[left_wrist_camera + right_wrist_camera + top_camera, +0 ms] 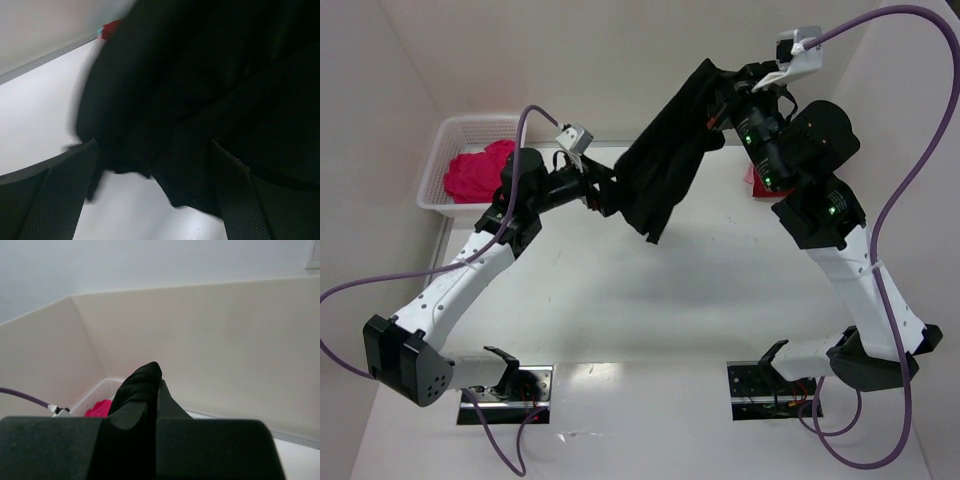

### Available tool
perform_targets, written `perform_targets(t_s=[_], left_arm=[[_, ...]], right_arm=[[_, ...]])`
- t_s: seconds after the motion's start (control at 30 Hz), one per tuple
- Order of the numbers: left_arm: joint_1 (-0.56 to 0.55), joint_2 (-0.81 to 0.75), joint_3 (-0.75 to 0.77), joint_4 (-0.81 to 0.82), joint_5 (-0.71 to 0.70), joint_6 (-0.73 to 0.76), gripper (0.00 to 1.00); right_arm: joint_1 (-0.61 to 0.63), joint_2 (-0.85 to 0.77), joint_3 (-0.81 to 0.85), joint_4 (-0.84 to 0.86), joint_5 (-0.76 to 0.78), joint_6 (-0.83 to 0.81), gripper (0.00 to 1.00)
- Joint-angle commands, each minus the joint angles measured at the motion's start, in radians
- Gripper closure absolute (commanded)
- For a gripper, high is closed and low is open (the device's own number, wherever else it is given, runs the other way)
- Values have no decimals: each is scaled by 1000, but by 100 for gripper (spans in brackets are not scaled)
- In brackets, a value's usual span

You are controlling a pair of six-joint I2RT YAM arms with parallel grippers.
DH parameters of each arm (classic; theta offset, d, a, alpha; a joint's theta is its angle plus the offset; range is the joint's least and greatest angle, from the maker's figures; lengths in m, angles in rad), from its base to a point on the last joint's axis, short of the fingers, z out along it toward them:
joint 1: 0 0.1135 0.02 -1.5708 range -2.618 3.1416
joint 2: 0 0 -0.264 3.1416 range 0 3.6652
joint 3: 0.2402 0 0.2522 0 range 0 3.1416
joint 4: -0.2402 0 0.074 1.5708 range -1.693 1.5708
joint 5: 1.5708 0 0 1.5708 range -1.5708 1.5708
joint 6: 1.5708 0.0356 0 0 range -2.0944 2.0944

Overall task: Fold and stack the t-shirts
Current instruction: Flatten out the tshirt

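Observation:
The black t-shirt (665, 160) hangs in the air over the back of the table. My right gripper (718, 95) is raised high and shut on its top edge; in the right wrist view the jaws (157, 385) pinch a bunch of black cloth (140, 380). My left gripper (603, 192) is at the shirt's lower left edge, jaws wide open, with the cloth (200, 75) hanging just ahead of and between the fingers (75, 190). The magenta-pink t-shirt (480, 170) lies crumpled in the basket. A red piece (757, 185), perhaps the dark red t-shirt, shows behind the right arm.
The white mesh basket (440, 150) stands at the back left against the wall; it also shows in the right wrist view (102, 390). White walls close in the table's back and sides. Purple cables loop from both arms.

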Motion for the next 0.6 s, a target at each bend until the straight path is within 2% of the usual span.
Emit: perform_targets(t_s=[0.0, 0.07, 0.13, 0.3, 0.33, 0.4, 0.43, 0.47, 0.57], left_arm=[[-4, -16, 5, 151, 184, 34, 1], [-4, -4, -18, 194, 204, 34, 2], [-13, -4, -18, 203, 195, 23, 8], [-13, -4, -9, 208, 240, 32, 41], [-13, 8, -9, 226, 241, 14, 55], [-13, 22, 1, 226, 250, 14, 51], [-13, 40, 11, 206, 250, 14, 43], [-13, 51, 11, 189, 250, 26, 28], [-22, 65, 28, 160, 329, 35, 18]], right_arm=[[0, 1, 58, 11, -16, -5, 100], [0, 15, 67, 11, -27, -4, 100], [0, 26, 67, 0, -37, -4, 100], [0, 26, 46, 9, -37, 5, 100], [0, 26, 46, 9, -37, 5, 100], [0, 26, 46, 9, -37, 5, 100], [0, 26, 46, 9, -37, 5, 100], [0, 26, 46, 18, -37, 5, 99], [0, 26, 46, 19, -37, 5, 99]])
